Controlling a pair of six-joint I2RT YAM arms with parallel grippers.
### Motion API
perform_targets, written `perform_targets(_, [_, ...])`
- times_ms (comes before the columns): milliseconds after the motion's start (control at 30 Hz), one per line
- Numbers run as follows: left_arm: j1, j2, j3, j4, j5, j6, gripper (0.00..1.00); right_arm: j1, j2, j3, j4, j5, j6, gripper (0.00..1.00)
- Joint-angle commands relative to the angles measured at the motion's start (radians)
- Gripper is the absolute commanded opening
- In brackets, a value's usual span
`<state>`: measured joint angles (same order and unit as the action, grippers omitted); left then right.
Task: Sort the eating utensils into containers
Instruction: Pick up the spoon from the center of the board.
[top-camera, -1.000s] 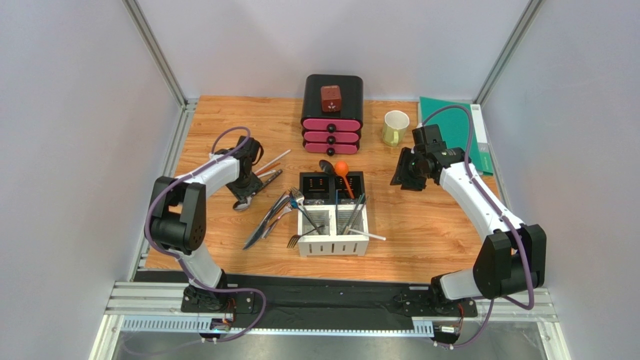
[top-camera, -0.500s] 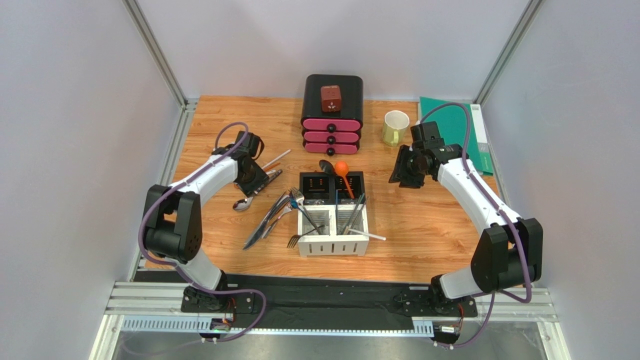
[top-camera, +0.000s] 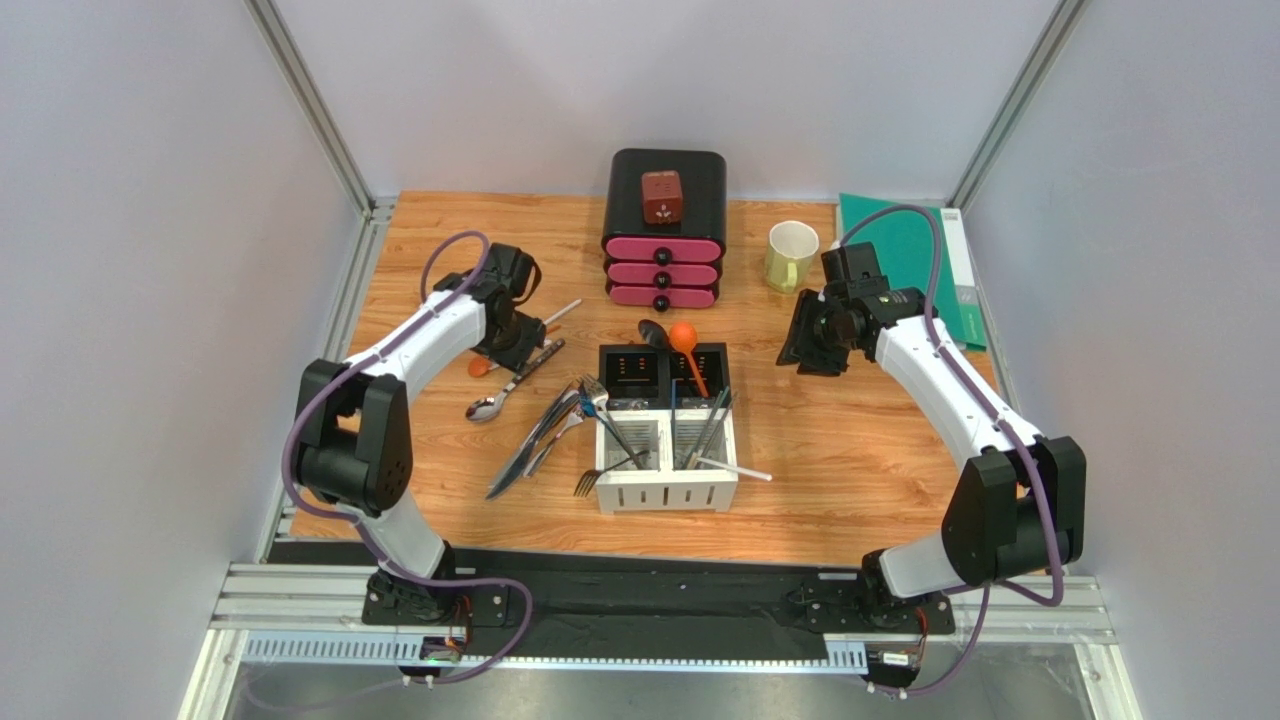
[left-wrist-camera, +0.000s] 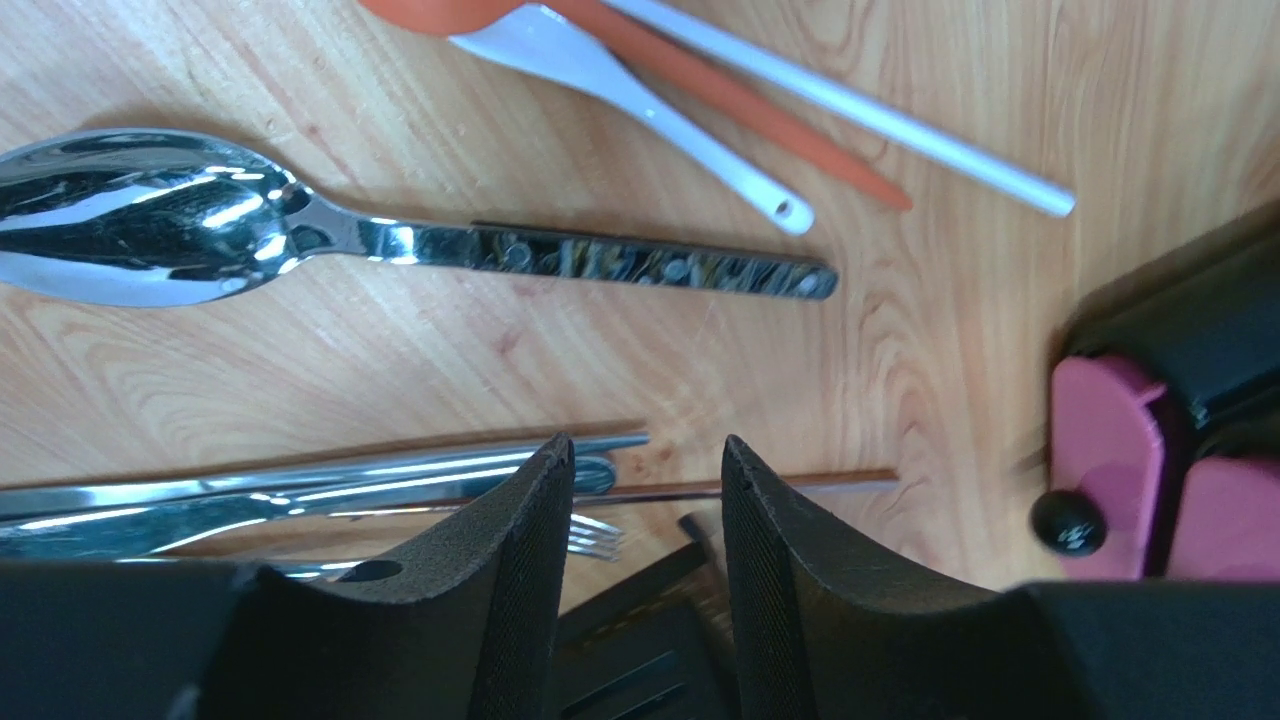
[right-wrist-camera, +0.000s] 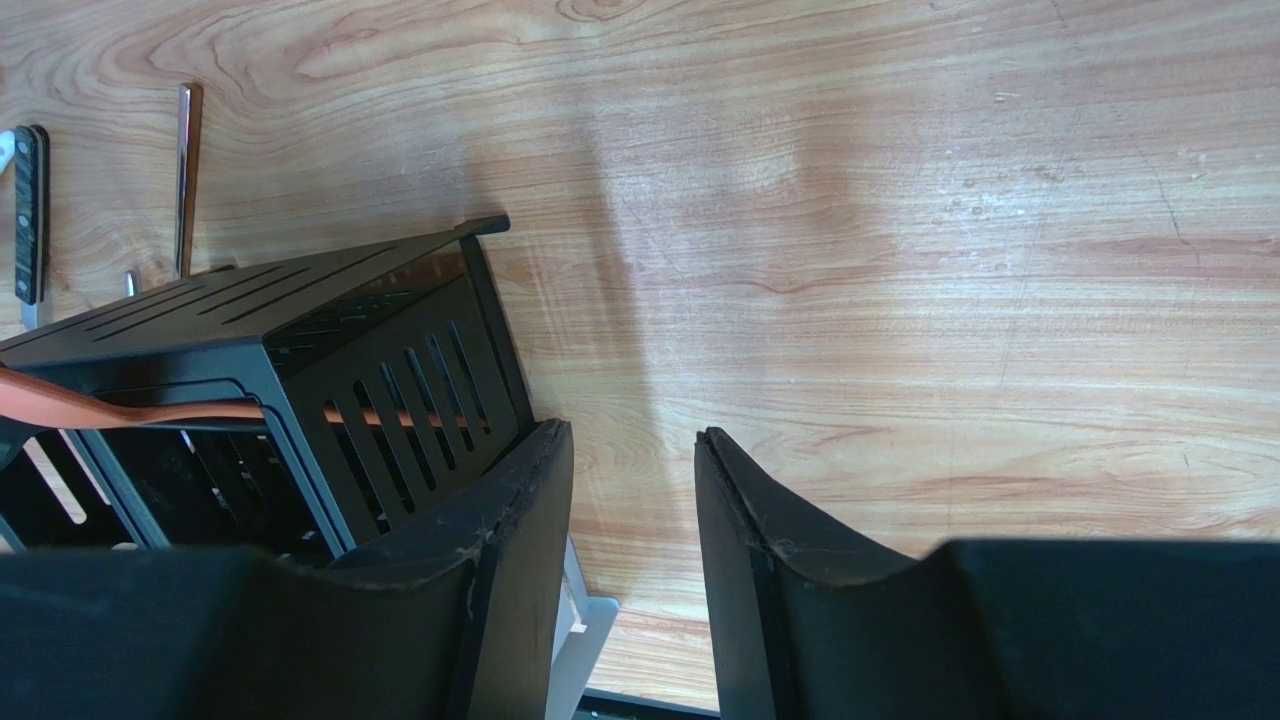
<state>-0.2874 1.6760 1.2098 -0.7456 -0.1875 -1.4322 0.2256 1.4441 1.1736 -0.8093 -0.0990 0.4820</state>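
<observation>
The four-compartment caddy (top-camera: 666, 477) stands mid-table, black halves at the back and white in front, with several utensils in it, among them an orange spoon (top-camera: 684, 341) and a black spoon (top-camera: 652, 332). Its black wall (right-wrist-camera: 398, 375) shows in the right wrist view. On the wood to its left lie a silver spoon (top-camera: 493, 399) (left-wrist-camera: 150, 222), an orange plastic spoon (left-wrist-camera: 721, 90), a white spoon (left-wrist-camera: 631, 87), a white stick (left-wrist-camera: 857, 108) and silver knives and forks (top-camera: 538, 435) (left-wrist-camera: 301, 483). My left gripper (top-camera: 525, 347) (left-wrist-camera: 646, 458) is open and empty above them. My right gripper (top-camera: 796, 345) (right-wrist-camera: 631, 443) is open and empty, right of the caddy.
A black-and-pink drawer box (top-camera: 664, 225) (left-wrist-camera: 1142, 480) stands at the back with a red block on top. A pale green mug (top-camera: 789, 255) and a green folder (top-camera: 902, 248) sit back right. Metal frame posts flank the table.
My left gripper has moved back from over the silver spoon, toward the far side, uncovering the orange spoon's bowl. The right arm has barely shifted.
</observation>
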Motion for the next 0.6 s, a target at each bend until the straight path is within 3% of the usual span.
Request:
perform_targets(0, [0.008,0.071,0.077,-0.095,-0.043,-0.115,0.47,-0.008,-0.022,0.017,0.036,-0.016,-0.002,0.4])
perform_targets(567, [0.051,0.106,0.031,-0.054,-0.027,-0.149,0.46,-0.009,-0.039,-0.022,0.041,-0.016,-0.003,0.4])
